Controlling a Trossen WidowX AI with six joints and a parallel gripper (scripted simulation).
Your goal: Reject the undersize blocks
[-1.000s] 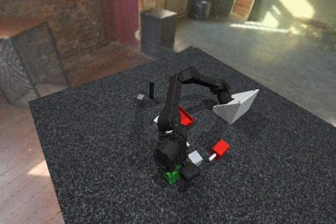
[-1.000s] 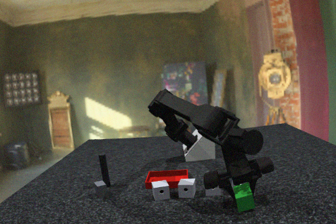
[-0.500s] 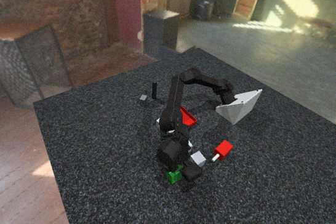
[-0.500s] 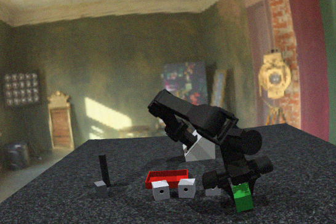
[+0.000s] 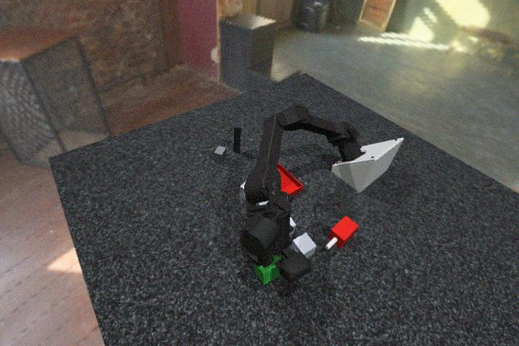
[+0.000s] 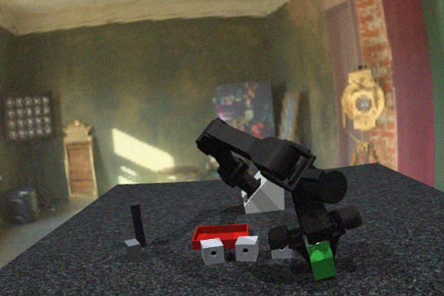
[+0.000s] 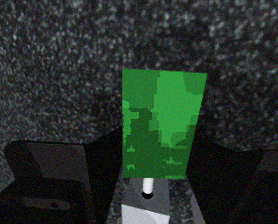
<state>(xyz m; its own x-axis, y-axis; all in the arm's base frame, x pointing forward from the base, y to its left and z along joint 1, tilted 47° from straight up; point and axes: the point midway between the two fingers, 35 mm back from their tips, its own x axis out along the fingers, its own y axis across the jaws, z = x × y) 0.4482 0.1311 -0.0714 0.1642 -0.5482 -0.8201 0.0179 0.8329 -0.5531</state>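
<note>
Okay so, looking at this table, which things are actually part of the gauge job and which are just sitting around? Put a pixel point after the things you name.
Part of the job:
- green gauge (image 5: 267, 273) (image 6: 323, 265) (image 7: 162, 120), in the pincer (image 6: 321, 253)
- steel blocks with holes (image 6: 212, 252) (image 6: 246, 250)
- red tray (image 5: 291, 183) (image 6: 221, 229)

Seemingly just lying about:
- red block with a white pin (image 5: 344, 231)
- black upright bar (image 5: 237, 140) (image 6: 137, 225)
- small grey block (image 5: 220, 151) (image 6: 132, 250)
</note>
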